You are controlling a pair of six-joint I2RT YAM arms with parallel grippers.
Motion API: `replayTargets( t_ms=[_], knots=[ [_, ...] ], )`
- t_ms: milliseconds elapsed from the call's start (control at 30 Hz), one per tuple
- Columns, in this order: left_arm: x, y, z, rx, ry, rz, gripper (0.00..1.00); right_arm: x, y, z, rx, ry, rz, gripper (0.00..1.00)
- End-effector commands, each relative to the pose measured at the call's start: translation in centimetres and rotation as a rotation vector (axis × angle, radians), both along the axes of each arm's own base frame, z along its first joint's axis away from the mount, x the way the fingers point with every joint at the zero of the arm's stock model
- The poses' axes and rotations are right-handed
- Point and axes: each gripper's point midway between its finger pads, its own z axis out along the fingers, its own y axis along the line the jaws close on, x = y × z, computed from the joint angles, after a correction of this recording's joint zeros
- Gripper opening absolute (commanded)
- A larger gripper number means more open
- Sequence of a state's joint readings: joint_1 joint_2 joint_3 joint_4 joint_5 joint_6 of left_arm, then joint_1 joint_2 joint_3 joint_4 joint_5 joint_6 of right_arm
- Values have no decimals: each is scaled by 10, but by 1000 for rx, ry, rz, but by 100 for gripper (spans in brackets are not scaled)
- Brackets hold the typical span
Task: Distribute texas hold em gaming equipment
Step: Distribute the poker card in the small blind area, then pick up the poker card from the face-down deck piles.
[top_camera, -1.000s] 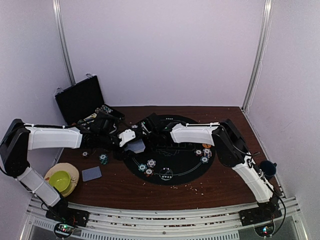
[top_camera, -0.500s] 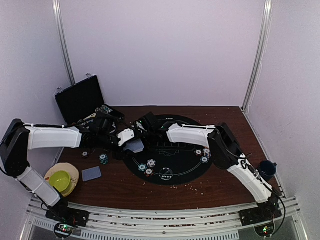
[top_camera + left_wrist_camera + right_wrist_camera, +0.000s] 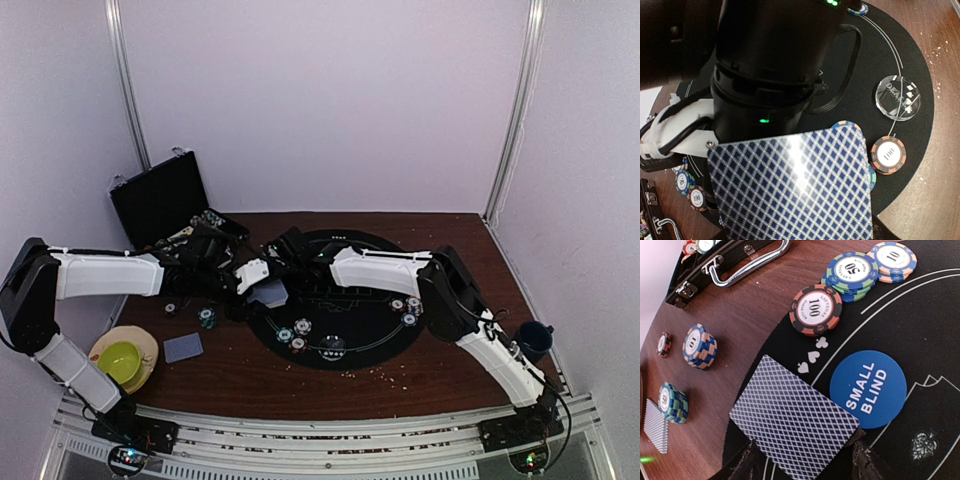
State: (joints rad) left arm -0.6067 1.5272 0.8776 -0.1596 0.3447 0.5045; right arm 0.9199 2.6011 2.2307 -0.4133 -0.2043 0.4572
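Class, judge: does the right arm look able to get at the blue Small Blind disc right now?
Probably yes: the disc lies bare on the mat just ahead of the right gripper, though a playing card sits between its fingers.

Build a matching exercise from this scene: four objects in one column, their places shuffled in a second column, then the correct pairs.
Objects
1. small blind disc
2. mug
3. green bowl
4. black case

Places
A. far left corner of the table, lid up
B. on the tan plate, near left
C. on the black round mat
D. at the table's right edge

Pairs: 1-C, 2-D, 3-B, 4-A
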Motion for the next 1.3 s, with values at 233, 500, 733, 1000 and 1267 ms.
replayTargets(
  t_ms=[233,500,733,1000,1267],
  knots=[
    [8,-12,14,-56,-48,-16,50,-7,-34,37,-126,-111,-61,66],
    [6,-12,14,-60,-43,-27,50,-4,-96,88,-28,-110,-208,69],
    [6,-12,8,-50,-29,-33,50,-25,-137,117,163,-55,-180,69],
    [-3,-17,-2,-41,11,-80,50,-71,-112,136,450,36,10,68],
    [-19,-22,-5,-37,19,-146,50,-89,-70,109,522,139,111,64]
  ],
)
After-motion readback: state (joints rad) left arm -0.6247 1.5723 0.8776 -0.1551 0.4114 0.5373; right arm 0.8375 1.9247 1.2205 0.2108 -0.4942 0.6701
